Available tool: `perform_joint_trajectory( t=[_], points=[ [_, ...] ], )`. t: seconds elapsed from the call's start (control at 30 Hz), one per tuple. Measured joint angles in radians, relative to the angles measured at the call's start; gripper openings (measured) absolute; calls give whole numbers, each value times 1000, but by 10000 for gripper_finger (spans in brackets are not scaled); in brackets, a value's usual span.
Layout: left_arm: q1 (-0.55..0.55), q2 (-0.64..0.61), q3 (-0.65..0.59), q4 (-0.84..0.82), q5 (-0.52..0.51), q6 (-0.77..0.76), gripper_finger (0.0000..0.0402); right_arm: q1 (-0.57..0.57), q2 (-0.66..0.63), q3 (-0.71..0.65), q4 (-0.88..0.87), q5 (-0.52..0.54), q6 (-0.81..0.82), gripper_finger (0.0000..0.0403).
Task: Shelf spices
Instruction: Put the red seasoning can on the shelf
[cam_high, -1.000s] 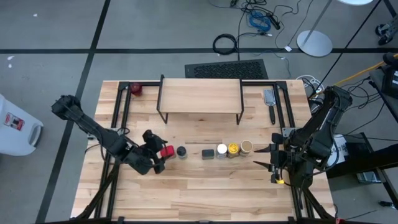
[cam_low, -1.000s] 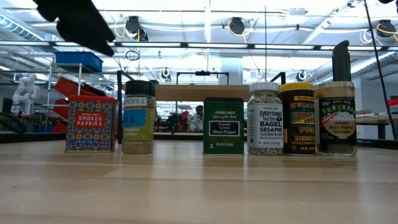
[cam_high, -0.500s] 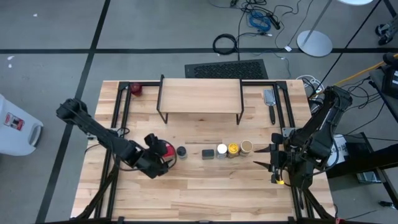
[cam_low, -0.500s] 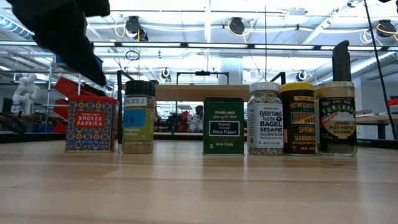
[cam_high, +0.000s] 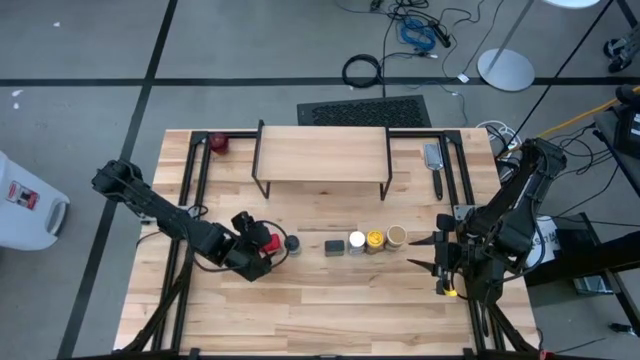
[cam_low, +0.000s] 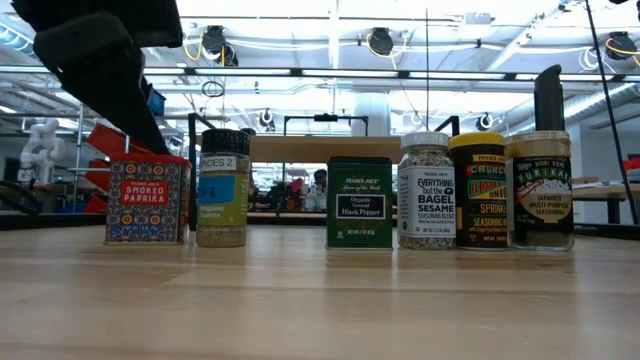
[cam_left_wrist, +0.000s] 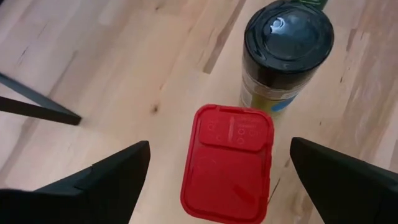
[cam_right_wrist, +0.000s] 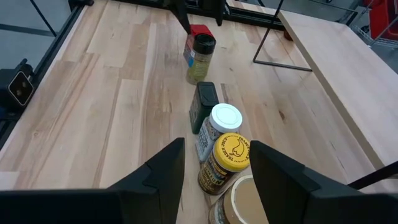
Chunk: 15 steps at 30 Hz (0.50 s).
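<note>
**Red tin centred between the left arm's open fingers**

The left gripper (cam_high: 262, 250) hangs over the row's left end, fingers spread wide and empty. The red square tin (cam_left_wrist: 227, 163) stands upright between them, untouched, its longer side running along the gap. Just beside it stands the dark-capped jar (cam_left_wrist: 286, 53). The shelf (cam_high: 322, 156) lies beyond, bare. The right gripper (cam_high: 428, 253), part open and empty, waits past the row's far end.
</note>
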Motion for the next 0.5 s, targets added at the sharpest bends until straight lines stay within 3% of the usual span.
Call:
perform_joint_trajectory(
  t=[0.5],
  points=[
    [0,0,-49,54,40,10,397,0,0,1,0,0,0,167]
  ],
)
